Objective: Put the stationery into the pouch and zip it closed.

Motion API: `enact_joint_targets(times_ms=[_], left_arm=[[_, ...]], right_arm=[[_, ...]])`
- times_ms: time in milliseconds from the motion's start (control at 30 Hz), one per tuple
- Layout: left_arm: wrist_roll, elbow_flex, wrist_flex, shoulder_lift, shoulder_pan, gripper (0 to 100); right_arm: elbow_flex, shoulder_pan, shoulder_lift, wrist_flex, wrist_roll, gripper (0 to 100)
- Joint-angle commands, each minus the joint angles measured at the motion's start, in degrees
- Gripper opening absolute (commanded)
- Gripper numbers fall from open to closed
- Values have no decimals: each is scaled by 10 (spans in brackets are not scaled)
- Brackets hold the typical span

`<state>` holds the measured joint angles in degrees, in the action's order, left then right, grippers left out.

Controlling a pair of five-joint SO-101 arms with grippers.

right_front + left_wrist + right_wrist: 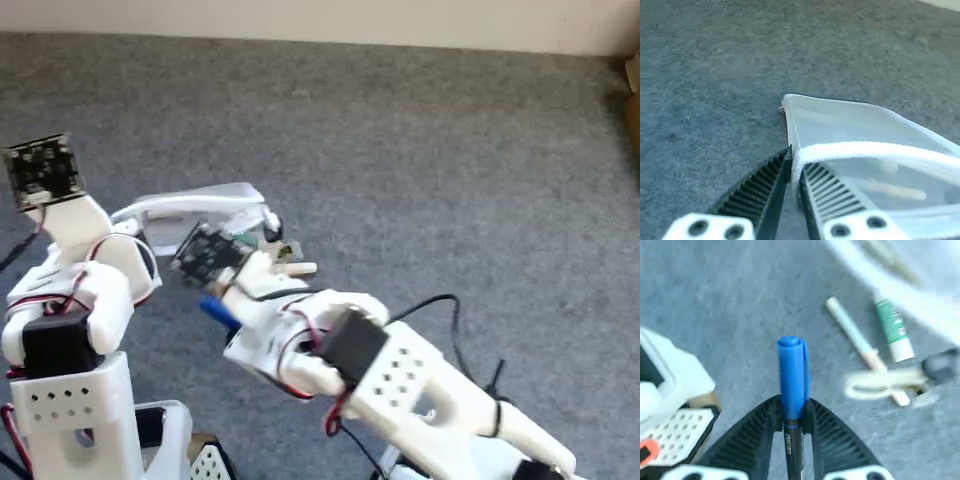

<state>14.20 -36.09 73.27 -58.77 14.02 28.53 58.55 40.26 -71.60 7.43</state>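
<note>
The white mesh pouch (855,130) lies on the grey carpet, and my left gripper (794,172) is shut on its white zip edge (875,150). Pale stationery shows through the mesh (890,190). In the high view the pouch (200,212) sits between the two arms. My right gripper (792,412) is shut on a blue-capped marker (791,375), which pokes out as a blue tip (215,312) below that arm. On the carpet beyond the marker lie a thin pale pen (860,342), a green-and-white tube (892,330) and the pouch's white cord with a dark pull (940,365).
Grey carpet (420,150) stretches open to the back and right. The left arm's white base (70,400) stands at the front left. The right arm's body and black cables (440,330) cross the front middle. A white perforated part (665,440) sits close beside the right gripper.
</note>
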Motion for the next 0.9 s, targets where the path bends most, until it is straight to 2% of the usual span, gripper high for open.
enact_joint_targets(times_ms=[0,133,433,867], left_arm=[[-5,33,-13,0,-24,7],[-5,30,-13,0,-25,7],[-5,29,-13,0,-25,7],[-6,28,-13,0,-22,7]], right_arm=[[-4,-36,65,23,-5,5],[27,-50,125,65,-5,5],[248,-50,291,347,-4,5],[390,-48,464,590,-5,5]])
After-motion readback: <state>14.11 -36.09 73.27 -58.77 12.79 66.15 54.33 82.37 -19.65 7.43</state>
